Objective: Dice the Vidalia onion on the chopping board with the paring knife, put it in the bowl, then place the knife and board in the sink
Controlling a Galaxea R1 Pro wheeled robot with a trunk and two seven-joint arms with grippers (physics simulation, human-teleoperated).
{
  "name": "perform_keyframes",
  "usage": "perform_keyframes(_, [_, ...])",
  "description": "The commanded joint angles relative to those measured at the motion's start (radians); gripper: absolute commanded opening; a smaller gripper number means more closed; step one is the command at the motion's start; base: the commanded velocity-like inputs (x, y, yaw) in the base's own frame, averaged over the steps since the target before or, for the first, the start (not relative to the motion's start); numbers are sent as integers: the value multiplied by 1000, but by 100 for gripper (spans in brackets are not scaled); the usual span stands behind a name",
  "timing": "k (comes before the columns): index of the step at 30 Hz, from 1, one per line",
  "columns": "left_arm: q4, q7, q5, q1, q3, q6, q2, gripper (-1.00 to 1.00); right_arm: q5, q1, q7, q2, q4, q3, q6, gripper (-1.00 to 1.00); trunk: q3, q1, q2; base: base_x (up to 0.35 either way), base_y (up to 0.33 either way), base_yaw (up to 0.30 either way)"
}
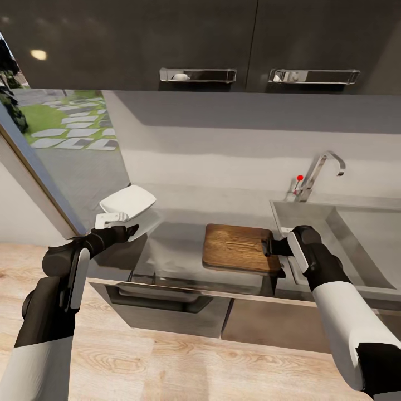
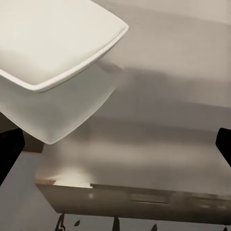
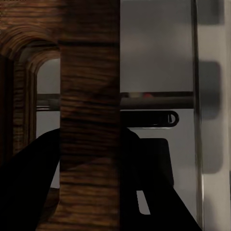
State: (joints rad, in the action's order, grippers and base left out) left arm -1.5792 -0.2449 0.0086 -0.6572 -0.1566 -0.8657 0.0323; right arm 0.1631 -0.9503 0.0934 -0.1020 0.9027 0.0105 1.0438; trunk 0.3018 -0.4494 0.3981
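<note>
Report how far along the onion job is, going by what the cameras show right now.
Late stage, by the look of it. The right gripper is clamped on the handle end of the chopping board, which is lifted beside the sink, so stowing it is in hand. The left gripper sits open by the white bowl. I cannot see onion or knife, so dicing and knife stowing remain unconfirmed.

We see the chopping board (image 1: pixel 240 248), dark brown with visible grain, lifted at a tilt above the grey countertop (image 1: pixel 178 245), its handle end toward the steel sink (image 1: pixel 356 245) on the right. The white squarish bowl (image 1: pixel 129 203) rests upright on the countertop's left end, its reflection showing below it
</note>
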Motion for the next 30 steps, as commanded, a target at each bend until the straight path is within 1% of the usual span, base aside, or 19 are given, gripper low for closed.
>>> perform_keyframes(1, [-1,-4,1,-1,-1,-6,0,100,12,-1,9,0,1,0,3,-100,2,-1,2,0,0,0])
perform_keyframes(2, [-1,-4,1,-1,-1,-6,0,100,11,-1,9,0,1,0,3,-100,2,-1,2,0,0,0])
perform_keyframes(3, [-1,-4,1,-1,-1,-6,0,100,12,-1,9,0,1,-1,3,100,2,-1,2,0,0,0])
perform_keyframes(23, [-1,-4,1,-1,-1,-6,0,100,12,-1,9,0,1,0,3,100,2,-1,2,0,0,0])
perform_keyframes(30, [-1,-4,1,-2,-1,-6,0,100,12,-1,9,0,1,0,3,100,-4,-1,2,0,0,0])
